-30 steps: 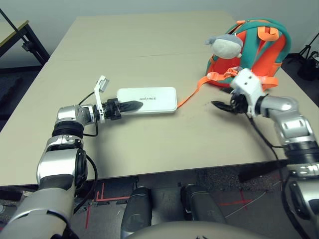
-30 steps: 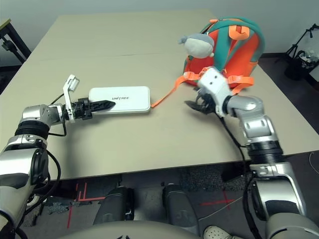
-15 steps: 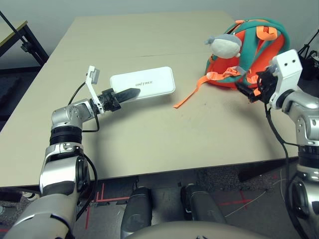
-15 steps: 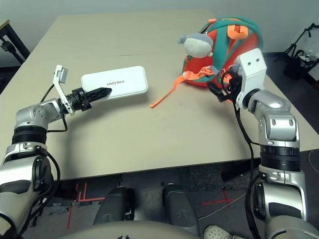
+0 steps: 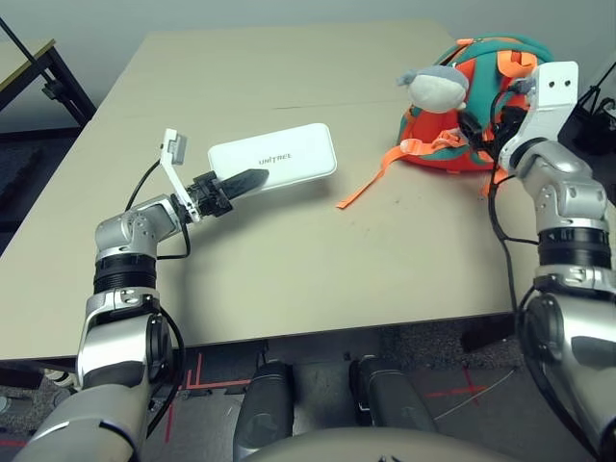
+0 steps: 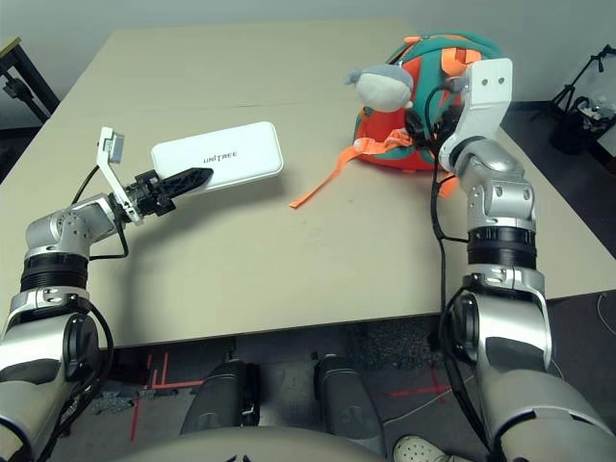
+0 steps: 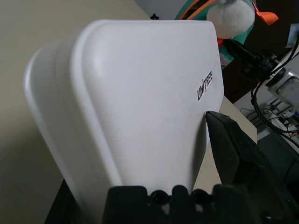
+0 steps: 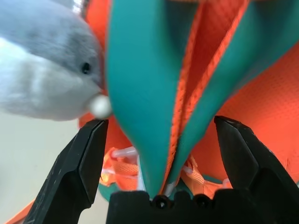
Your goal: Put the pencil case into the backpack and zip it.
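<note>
Moved since a second ago: up comes the pencil case (image 5: 289, 154), lifted from its flat spot and tipped at an angle by the left gripper (image 5: 252, 183); over to the backpack (image 5: 484, 77) the right gripper (image 8: 161, 120) has been brought, from the bare tabletop in front of it.
Left claw: closed on the pencil case, which is pinched between its two fingers, one laid across the lettered face, one tucked beneath.
Right claw: spread wide, nothing gripped; the backpack's teal straps (image 8: 140, 84) are framed between its fingers, and whether the cloth is touched cannot be told.
Pencil case: held above the table (image 5: 289, 260), well apart from the backpack, "UNITREE" face upward.
Backpack: stood upright at the robot's right, far part of the table, orange and teal.
Plush charm (image 5: 438, 89): hung at the backpack's side, near one right finger.
Orange strap (image 5: 366, 190): strung out across the table, its loose end now seen apart from the case.
</note>
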